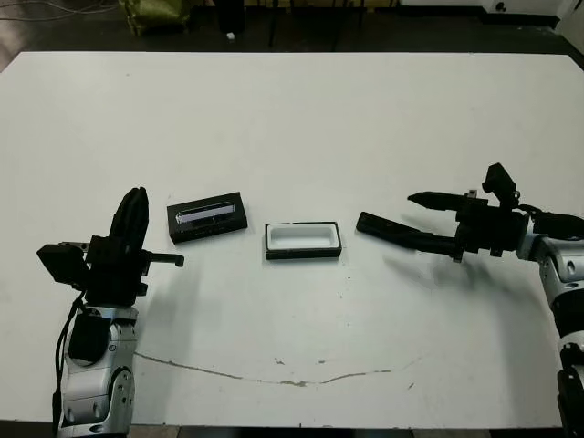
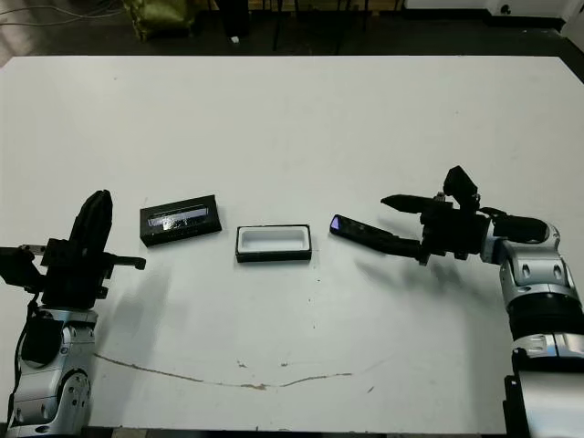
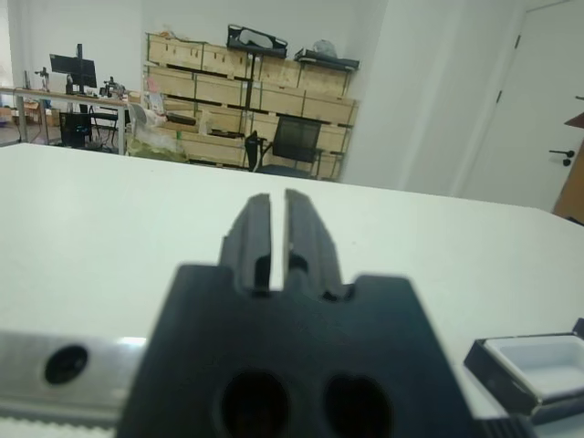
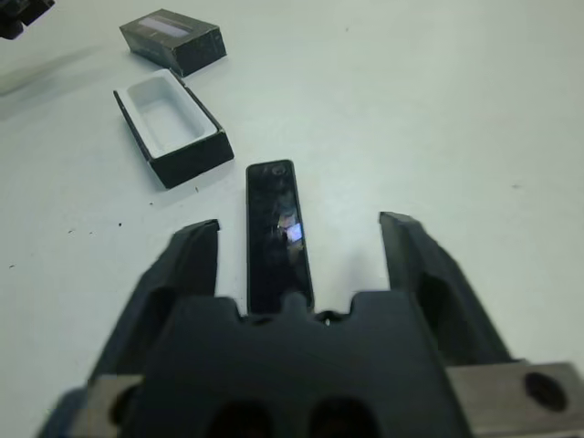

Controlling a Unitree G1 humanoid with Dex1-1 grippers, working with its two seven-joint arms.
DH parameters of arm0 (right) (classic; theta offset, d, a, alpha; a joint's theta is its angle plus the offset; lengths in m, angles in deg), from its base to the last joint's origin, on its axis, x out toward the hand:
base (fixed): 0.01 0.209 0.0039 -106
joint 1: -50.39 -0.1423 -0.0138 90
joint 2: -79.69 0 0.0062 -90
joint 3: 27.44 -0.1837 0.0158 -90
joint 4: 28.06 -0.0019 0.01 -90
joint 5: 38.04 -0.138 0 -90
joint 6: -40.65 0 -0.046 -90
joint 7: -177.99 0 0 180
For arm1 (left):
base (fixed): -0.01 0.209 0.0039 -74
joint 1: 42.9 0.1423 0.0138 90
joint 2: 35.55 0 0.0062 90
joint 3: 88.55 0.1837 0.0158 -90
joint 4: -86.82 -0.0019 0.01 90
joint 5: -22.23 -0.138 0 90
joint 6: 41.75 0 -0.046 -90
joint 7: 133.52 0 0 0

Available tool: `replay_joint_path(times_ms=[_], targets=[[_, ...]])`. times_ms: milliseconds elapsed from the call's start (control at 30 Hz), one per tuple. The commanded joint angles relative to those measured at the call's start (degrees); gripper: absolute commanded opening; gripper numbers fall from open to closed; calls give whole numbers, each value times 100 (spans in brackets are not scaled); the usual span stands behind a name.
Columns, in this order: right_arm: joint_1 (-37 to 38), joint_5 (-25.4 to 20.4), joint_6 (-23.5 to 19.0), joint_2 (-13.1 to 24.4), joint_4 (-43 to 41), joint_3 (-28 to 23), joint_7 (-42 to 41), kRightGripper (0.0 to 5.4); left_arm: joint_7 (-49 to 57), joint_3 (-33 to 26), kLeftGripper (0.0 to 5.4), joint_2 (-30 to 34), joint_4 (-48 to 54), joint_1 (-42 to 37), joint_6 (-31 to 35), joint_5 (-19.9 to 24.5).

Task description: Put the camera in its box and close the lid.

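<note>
The setting was a laboratory or workshop room. A large white rectangular table (image 3: 109, 210) served as the work surface. Behind it stood stacked light wooden storage crates (image 3: 228, 100), a black office chair (image 3: 294, 146), and a desk carrying a dark computer monitor (image 3: 73, 66). Plain white walls and a white door (image 3: 538, 109) enclosed the room.

I've got bright, even overhead light on the white table (image 1: 301, 128), which is close to washing out in the middle. Soft shadows fall under the right gripper (image 1: 401, 219) and beside the left gripper (image 1: 132, 228). The glossy strip on the lid (image 1: 207, 216) catches some glare, and the camera (image 4: 276, 233) shows a small reflection on its face. My left wrist view is soft: the black gripper body up close is blurred, while the room behind is sharper.
</note>
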Motion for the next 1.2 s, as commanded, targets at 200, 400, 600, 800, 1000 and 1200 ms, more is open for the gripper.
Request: replay_joint_path(times_ms=[200, 400, 600, 800, 1000, 1200], targets=[[214, 251, 263, -41, 77, 139, 113, 364, -39, -14, 0, 27, -83, 107, 16, -22], [518, -15, -296, 33, -877, 133, -30, 260, 16, -17, 0, 5, -29, 124, 109, -10], [644, 66, -342, 63, -940, 159, 100, 220, -22, -28, 0, 22, -85, 89, 71, 0], [784, 196, -177, 64, -940, 188, 382, 101, 5, -23, 0, 22, -4, 109, 153, 21], [870, 258, 73, 12, -673, 191, 524, 2, 7, -26, 0, 23, 5, 116, 124, -6], [766, 330, 279, 28, -181, 258, 477, 2, 36, -19, 0, 0, 38, 116, 173, 15]])
